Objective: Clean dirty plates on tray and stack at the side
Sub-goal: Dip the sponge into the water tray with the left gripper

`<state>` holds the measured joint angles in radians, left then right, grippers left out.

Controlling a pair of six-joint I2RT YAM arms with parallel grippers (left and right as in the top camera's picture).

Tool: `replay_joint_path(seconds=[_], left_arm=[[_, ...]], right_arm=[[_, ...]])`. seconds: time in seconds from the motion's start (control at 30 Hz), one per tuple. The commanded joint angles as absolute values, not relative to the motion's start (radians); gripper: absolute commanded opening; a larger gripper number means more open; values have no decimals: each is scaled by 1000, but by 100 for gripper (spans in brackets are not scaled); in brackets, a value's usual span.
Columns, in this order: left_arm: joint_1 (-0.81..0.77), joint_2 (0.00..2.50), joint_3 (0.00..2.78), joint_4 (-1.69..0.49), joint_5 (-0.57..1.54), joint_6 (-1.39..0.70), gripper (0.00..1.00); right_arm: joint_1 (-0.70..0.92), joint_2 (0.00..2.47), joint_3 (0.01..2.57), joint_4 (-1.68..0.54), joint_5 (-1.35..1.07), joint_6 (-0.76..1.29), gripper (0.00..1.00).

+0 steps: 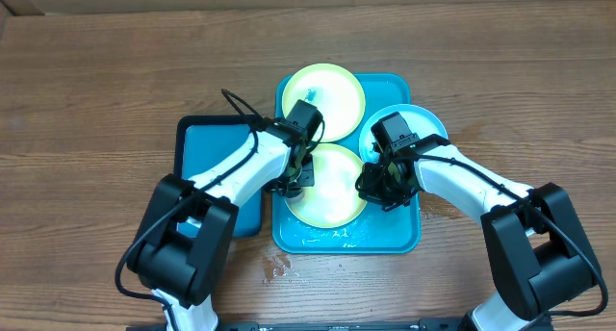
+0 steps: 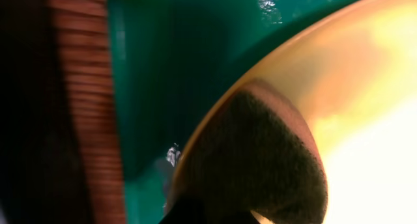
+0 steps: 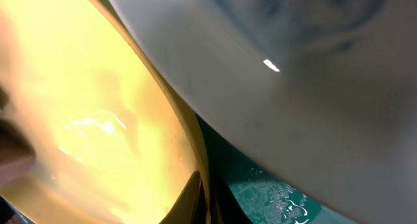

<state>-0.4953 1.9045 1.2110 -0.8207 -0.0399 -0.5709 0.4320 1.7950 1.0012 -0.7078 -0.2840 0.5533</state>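
From overhead I see all three plates on the turquoise tray (image 1: 404,237). The upper yellow-green plate (image 1: 322,98) is at the far end, the lower yellow-green plate (image 1: 329,191) is in the middle, and the light blue plate (image 1: 409,121) is at the right, hanging over the rim. My left gripper (image 1: 296,177) sits at the lower plate's left edge and my right gripper (image 1: 383,189) at its right edge. Both hands are pinched shut. In the left wrist view a dark rough pad (image 2: 260,159) lies against that plate's rim. The right wrist view is blurred, with the blue plate close over the yellow one and droplets (image 3: 280,198) on the tray floor. A black-rimmed blue tray (image 1: 207,143) lies just left on the table (image 1: 96,81).
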Motion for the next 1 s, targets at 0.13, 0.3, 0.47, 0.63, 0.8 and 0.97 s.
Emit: replay_joint_path(seconds=[0.13, 0.3, 0.47, 0.63, 0.8, 0.97], left_arm=[[-489, 1716, 1207, -965, -130, -574, 4], [-448, 1534, 1207, -1052, -219, -572, 4], [-336, 1491, 1204, -1100, -250, -532, 4], [-236, 1553, 1147, -1045, -237, -527, 4], [-183, 1644, 1113, -966, -201, -508, 4], [-157, 1655, 1120, -931, -106, -387, 27]], right_arm=[[423, 1832, 970, -730, -177, 523, 4], [423, 1832, 970, -734, -180, 495, 4], [423, 1832, 970, -734, -181, 463, 4], [423, 1832, 970, -746, -208, 464, 4], [423, 1832, 970, -752, -230, 464, 4], [423, 1807, 1014, -822, -223, 463, 4]])
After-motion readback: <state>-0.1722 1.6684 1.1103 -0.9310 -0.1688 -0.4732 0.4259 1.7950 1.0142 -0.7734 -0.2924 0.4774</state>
